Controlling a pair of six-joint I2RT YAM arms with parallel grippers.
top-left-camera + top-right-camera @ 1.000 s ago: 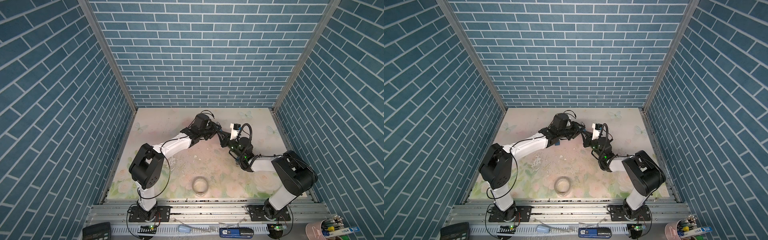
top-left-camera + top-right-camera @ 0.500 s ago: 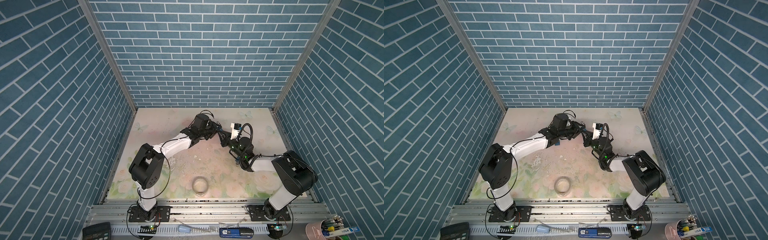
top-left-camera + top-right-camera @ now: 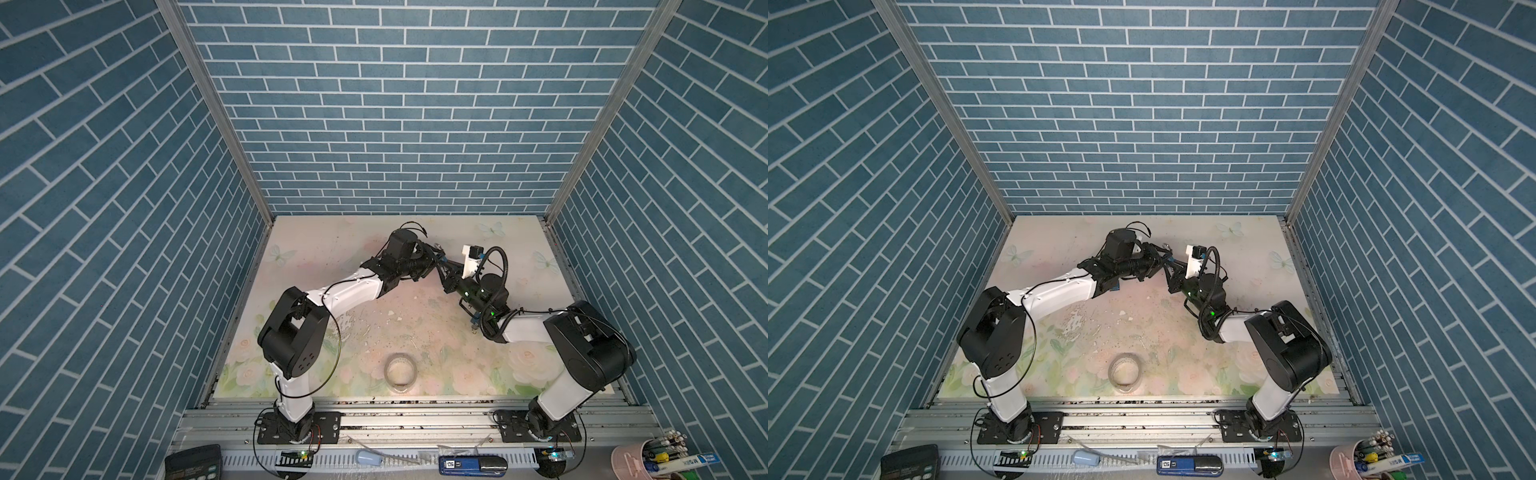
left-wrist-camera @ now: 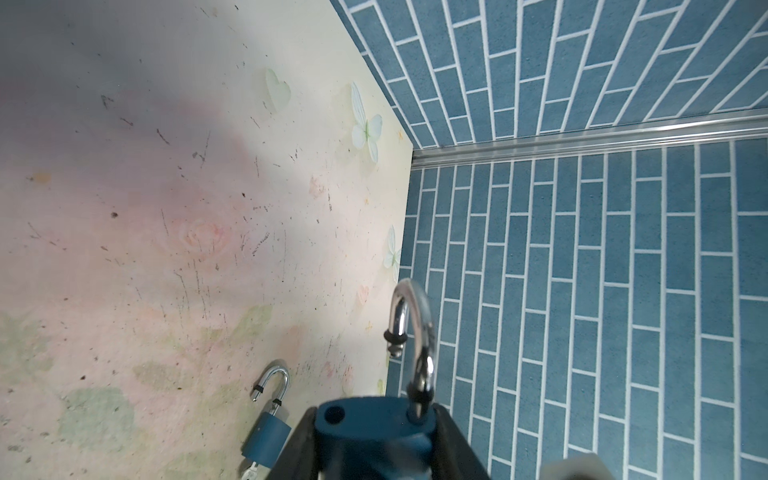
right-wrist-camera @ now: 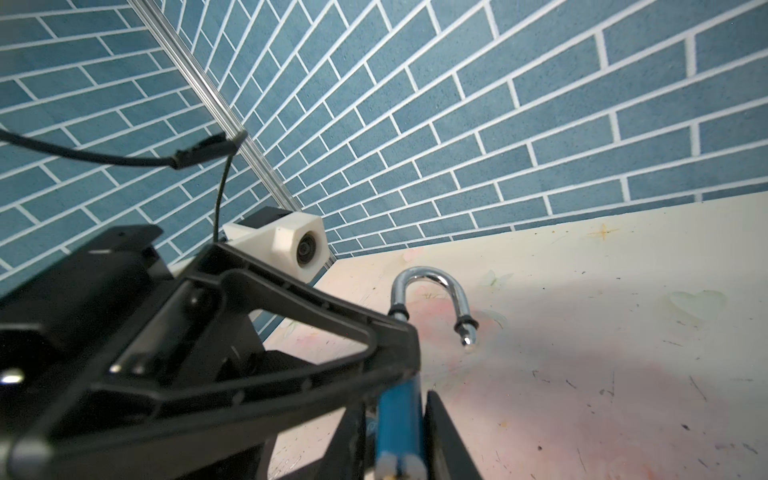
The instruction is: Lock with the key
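Note:
My left gripper (image 4: 376, 415) is shut on a blue padlock (image 4: 365, 432), gripping its sides. The chrome shackle (image 4: 419, 332) stands open and swung aside, its free end clear of the hole. In both top views the two grippers meet nose to nose above the far middle of the mat, the left gripper (image 3: 432, 259) against my right gripper (image 3: 445, 272). In the right wrist view the shackle (image 5: 432, 282) rises behind a left finger (image 5: 291, 307). The right gripper (image 5: 395, 397) has the lock's blue underside between its jaws, with thin slits either side. A pale end, probably the key (image 5: 399, 463), shows there, blurred.
A second blue padlock (image 4: 266, 432) lies on the floral mat with its shackle open and a key in its underside. A roll of tape (image 3: 400, 371) lies near the front edge. Small crumbs dot the middle of the mat (image 3: 390, 311). Brick-patterned walls close in three sides.

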